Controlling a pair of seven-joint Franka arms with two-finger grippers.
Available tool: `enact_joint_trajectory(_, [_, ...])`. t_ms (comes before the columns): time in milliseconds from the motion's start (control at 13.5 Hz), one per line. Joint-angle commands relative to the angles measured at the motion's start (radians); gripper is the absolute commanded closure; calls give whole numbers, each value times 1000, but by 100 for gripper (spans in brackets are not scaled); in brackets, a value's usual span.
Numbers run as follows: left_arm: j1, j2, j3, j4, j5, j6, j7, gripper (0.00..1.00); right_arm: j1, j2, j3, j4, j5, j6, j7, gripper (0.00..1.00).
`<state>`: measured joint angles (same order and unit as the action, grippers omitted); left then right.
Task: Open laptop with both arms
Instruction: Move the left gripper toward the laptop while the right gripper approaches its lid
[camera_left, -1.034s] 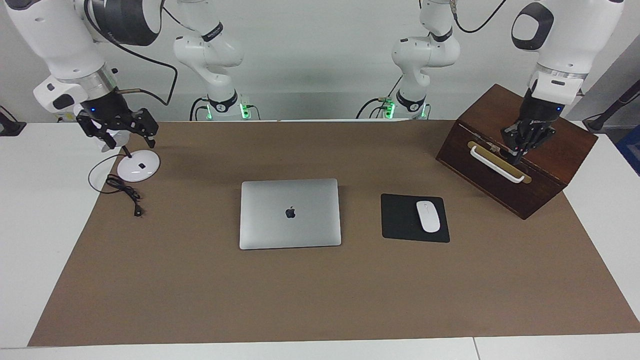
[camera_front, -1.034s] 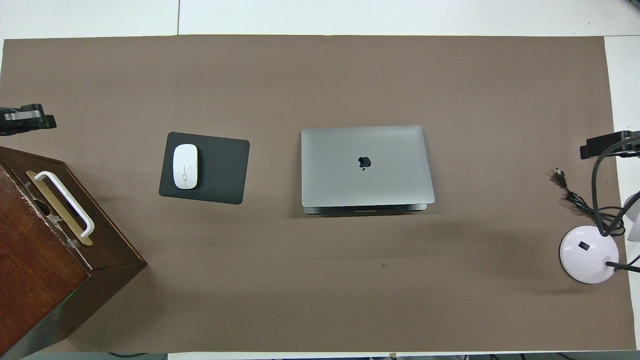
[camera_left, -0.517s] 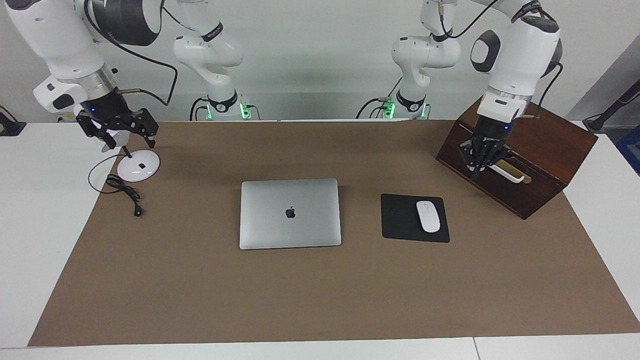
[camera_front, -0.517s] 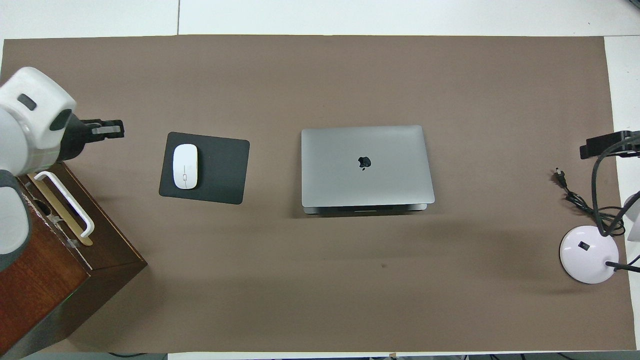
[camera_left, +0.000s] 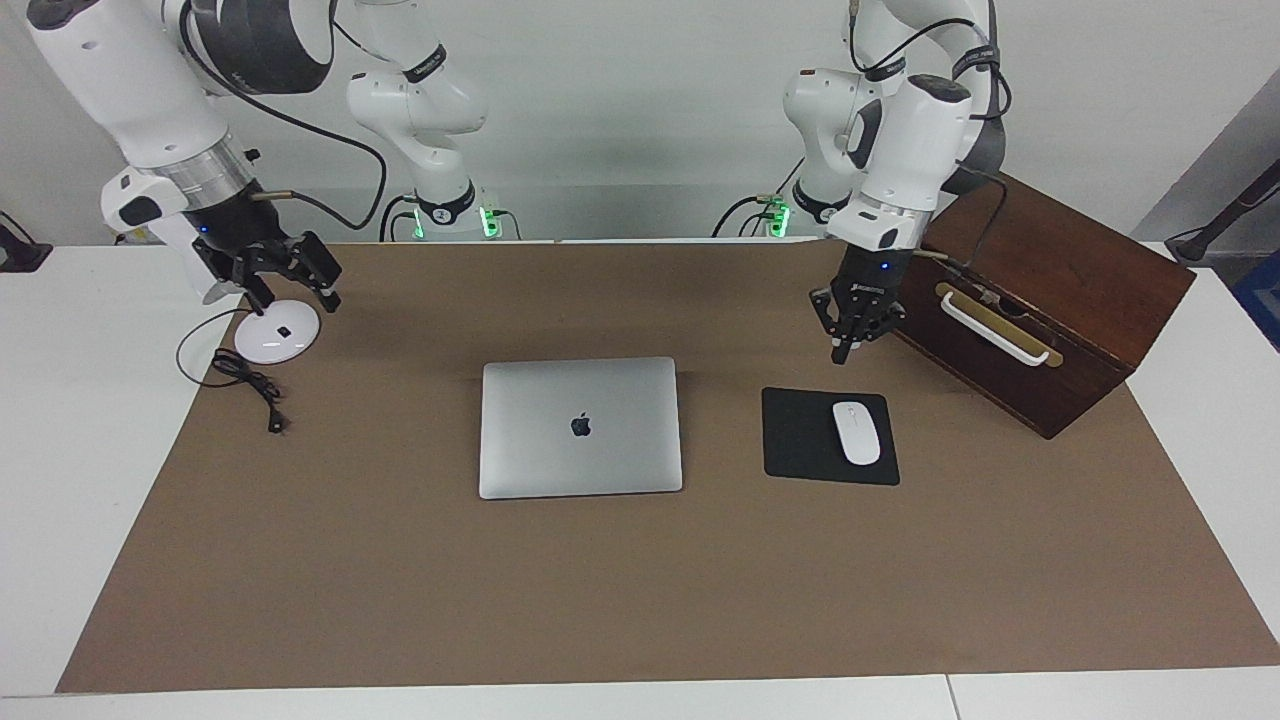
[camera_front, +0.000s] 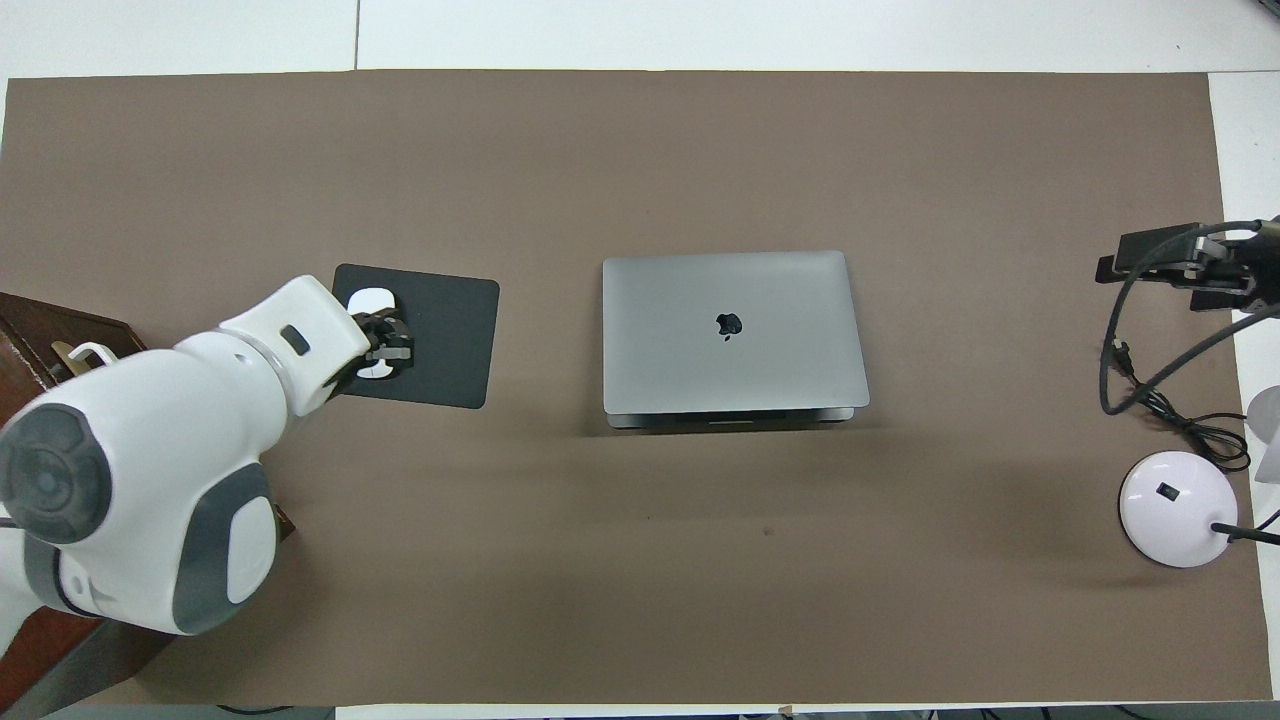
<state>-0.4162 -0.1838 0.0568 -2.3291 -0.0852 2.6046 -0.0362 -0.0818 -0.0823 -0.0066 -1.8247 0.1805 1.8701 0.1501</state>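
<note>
Evidently the approach step was in hand: the thin silver-grey metal laptop (camera_left: 580, 427) lay shut and flat on the brown mat, its lid not yet raised, and neither arm touched it. As a judgement, the next move called for both grippers to come in to the laptop, one to steady the base and the other to get under the lid's free edge and lift it about the hinge.

The left gripper (camera_left: 846, 340) hung raised in the air toward the left arm's end of the table from the laptop, pointing downward, over the black rectangular mousepad (camera_left: 800, 436) with its white oval mouse (camera_left: 857, 432); its fingertips were pressed together and held nothing. That arm was bent sharply at the elbow, beside the dark brown wooden box (camera_left: 1060, 300).

The right gripper (camera_left: 292, 280) hovered toward the right arm's end of the table from the laptop, above the mat near the desk lamp's coiled cord, well apart from the laptop; its jaws stood wide and empty.
</note>
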Motion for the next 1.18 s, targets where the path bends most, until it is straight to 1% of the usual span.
enact_joint_trajectory(0, [-68,-42,18,-133,-16,138,42,100,35,-126,13,-215,68,157,61,0])
enact_joint_trajectory(148, [-108,-36,18,-197,-18,230,44,100,71,-166,14,-290,91,230,167,0])
enact_joint_trajectory(222, [-128,-31,18,-228,-18,270,47,100,111,-181,14,-324,93,279,202,0])
enact_joint_trajectory(369, [-168,-29,18,-274,-18,321,55,100,190,-221,14,-414,93,409,293,0])
enact_joint_trajectory(591, [-220,-19,18,-305,-16,373,62,100,336,-264,14,-556,93,633,437,0])
enact_joint_trajectory(665, [-233,-14,18,-320,-16,397,62,100,370,-269,14,-588,93,685,484,0])
enact_joint_trajectory(812, [-268,3,17,-349,-16,465,62,100,433,-274,17,-597,93,728,624,0])
enact_joint_trajectory(886, [-283,18,17,-358,-16,492,62,100,448,-274,16,-599,93,754,663,0])
enact_joint_trajectory(960, [-306,32,17,-361,-16,514,62,100,453,-272,17,-614,93,794,678,0])
enact_joint_trajectory(1108, [-340,40,18,-365,-16,519,62,100,473,-269,27,-672,94,920,715,0])
